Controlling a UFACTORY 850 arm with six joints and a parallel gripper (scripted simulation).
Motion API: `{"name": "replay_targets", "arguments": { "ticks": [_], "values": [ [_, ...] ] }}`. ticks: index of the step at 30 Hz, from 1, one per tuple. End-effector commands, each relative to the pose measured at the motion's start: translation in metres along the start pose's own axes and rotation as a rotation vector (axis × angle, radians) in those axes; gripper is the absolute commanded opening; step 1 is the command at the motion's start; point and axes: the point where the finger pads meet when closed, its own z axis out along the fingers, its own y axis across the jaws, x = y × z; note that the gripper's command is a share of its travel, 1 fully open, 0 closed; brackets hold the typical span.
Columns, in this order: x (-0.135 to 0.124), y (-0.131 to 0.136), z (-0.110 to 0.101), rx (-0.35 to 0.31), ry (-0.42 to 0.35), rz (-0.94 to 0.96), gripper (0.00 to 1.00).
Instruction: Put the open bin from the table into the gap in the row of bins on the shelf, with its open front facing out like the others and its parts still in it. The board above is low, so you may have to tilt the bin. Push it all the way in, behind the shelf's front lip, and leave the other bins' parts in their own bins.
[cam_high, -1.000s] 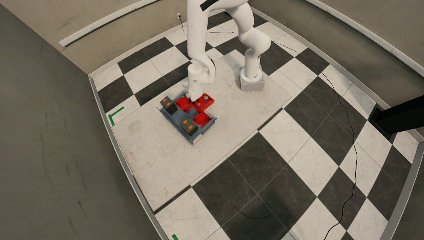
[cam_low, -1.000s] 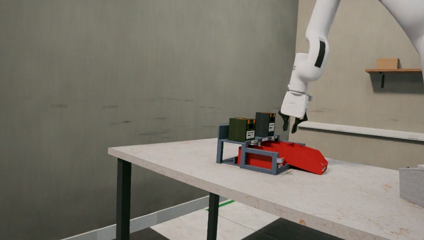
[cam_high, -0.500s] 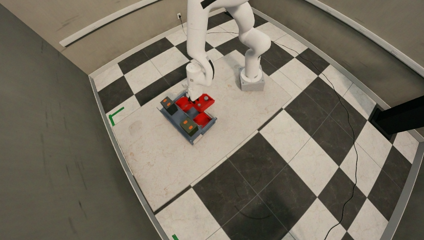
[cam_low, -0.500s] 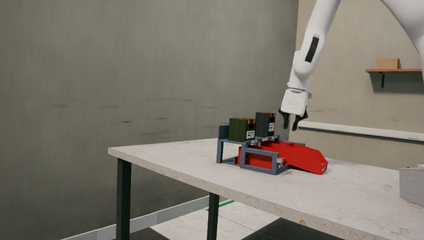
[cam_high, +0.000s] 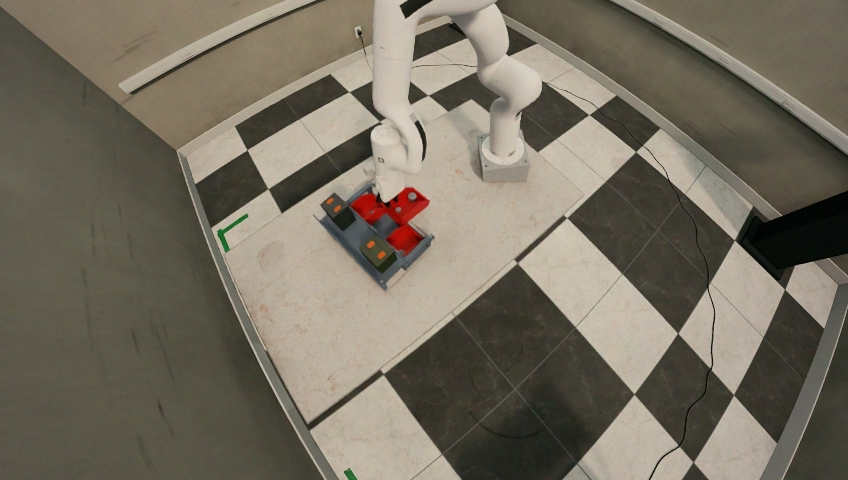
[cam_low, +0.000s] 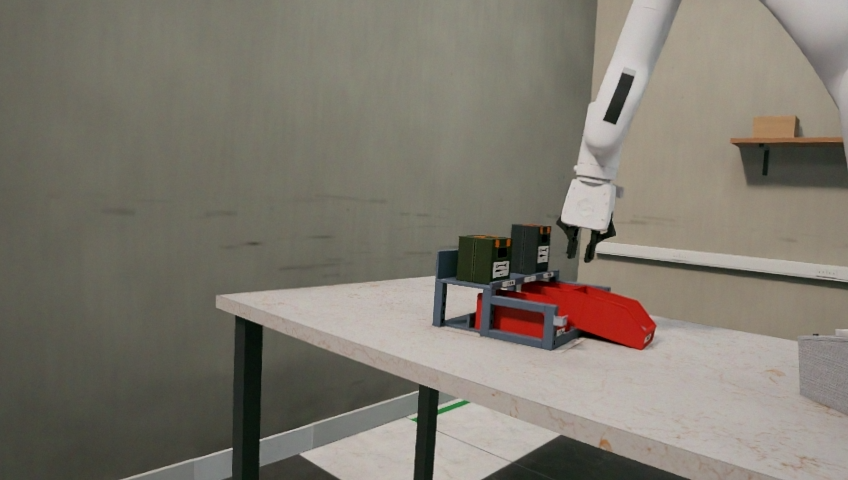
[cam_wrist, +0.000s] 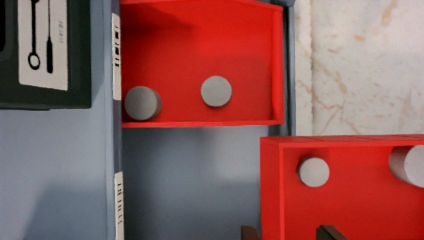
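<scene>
The loose red bin (cam_high: 409, 206) (cam_low: 615, 315) (cam_wrist: 350, 200) slopes, its rear end raised at the shelf's front lip and its low front on the table. Grey round parts (cam_wrist: 314, 172) lie in it. The gap (cam_high: 383, 224) (cam_wrist: 195, 175) in the grey-blue shelf (cam_high: 357, 236) (cam_low: 486, 324) (cam_wrist: 55, 150) lies behind it, between two seated red bins (cam_high: 367, 206) (cam_high: 405, 239). One seated bin shows in the wrist view (cam_wrist: 200, 55) with two grey parts. My gripper (cam_high: 386, 202) (cam_low: 580, 259) (cam_wrist: 289, 233) is partly open and empty, above the loose bin's rear end.
Two dark boxes with orange marks (cam_high: 338, 209) (cam_high: 378, 253) (cam_low: 484, 259) (cam_low: 530, 248) stand on the shelf's upper board, behind the gripper's place. The arm's grey base block (cam_high: 504, 169) (cam_low: 824, 368) stands on the same table (cam_high: 321, 333) (cam_low: 333, 321).
</scene>
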Motion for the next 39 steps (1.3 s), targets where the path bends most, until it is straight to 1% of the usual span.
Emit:
{"name": "replay_targets", "arguments": {
  "ticks": [1, 39],
  "values": [
    [0.0002, -0.0006, 0.0024, 0.002, 0.000, 0.000, 0.34],
    [0.0001, -0.0001, 0.0056, 0.002, 0.000, 0.000, 0.34]
  ]
}}
